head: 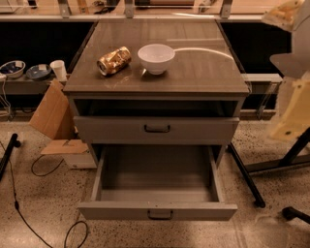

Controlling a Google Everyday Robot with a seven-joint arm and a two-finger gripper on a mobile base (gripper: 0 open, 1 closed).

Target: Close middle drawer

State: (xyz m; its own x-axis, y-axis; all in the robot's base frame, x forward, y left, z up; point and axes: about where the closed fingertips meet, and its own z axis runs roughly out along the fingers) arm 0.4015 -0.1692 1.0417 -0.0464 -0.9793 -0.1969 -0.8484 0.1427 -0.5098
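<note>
The middle drawer [157, 211] is pulled far out of the grey cabinet [157, 89]. It is a wide, deep grey box, empty inside, with a low flat front and a small dark bar handle [160, 215] at centre. Above it sits the taller-fronted drawer [156, 129] with a wider dark handle, standing a little forward with a dark gap over it. My gripper [286, 14] is at the top right edge of the view on the pale arm [292, 111], well to the right of the cabinet and apart from the drawer.
On the cabinet top are a crushed gold can [114, 60] and a white bowl [156, 57]. A cardboard piece [51, 110], a cup [59, 70] and bowls [11, 68] are to the left. Cables [43, 167] lie on the floor. A dark stand leg [246, 175] is to the right.
</note>
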